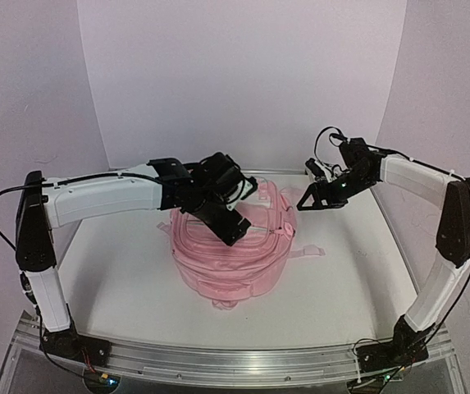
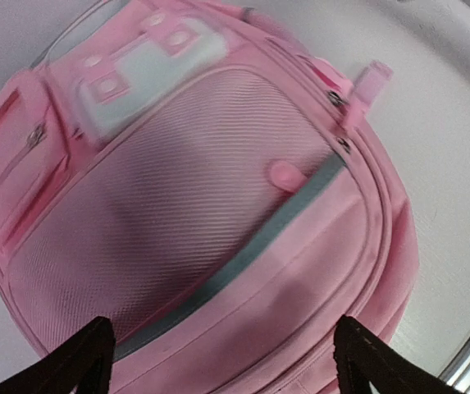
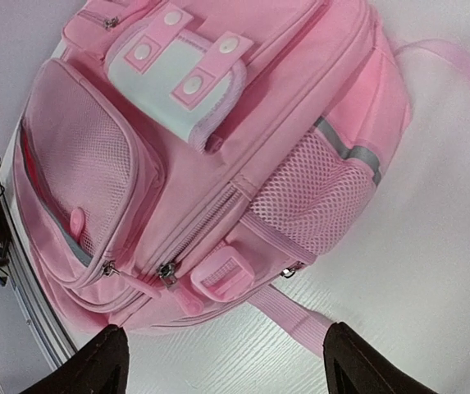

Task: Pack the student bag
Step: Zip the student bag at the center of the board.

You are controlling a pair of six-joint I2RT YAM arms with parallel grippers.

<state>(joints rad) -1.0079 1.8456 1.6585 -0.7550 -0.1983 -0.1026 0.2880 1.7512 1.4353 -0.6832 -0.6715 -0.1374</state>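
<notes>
Pink fabric fills the middle of the white tabletop [image 1: 349, 271], where the student bag [image 1: 230, 263] lies flat on its back with its front pockets facing up, roughly midway between the left and right edges. The left gripper [image 1: 236, 232] hangs directly over the bag's upper face, its two black fingers spread wide with nothing between them. In the left wrist view those fingers [image 2: 83, 365] stand apart at either side of the frame, above the ribbed front panel [image 2: 177, 189] and a grey strip [image 2: 276, 234] that crosses it. The right gripper [image 1: 303, 202] hovers off the bag's far right corner, toward the far edge of the tabletop, its fingers likewise parted and clear of the fabric. From the right wrist camera, the bag shows a white flap [image 3: 169, 78] fastened by pink tabs with round snaps, a mesh side pocket [image 3: 321, 197] and a pink buckle [image 3: 222, 275] beside the zip pulls. A strap [image 3: 292, 316] trails onto the tabletop. Neither gripper holds the bag. An aluminium rail [image 1: 235, 361] runs along the near edge, carrying both arm bases.
</notes>
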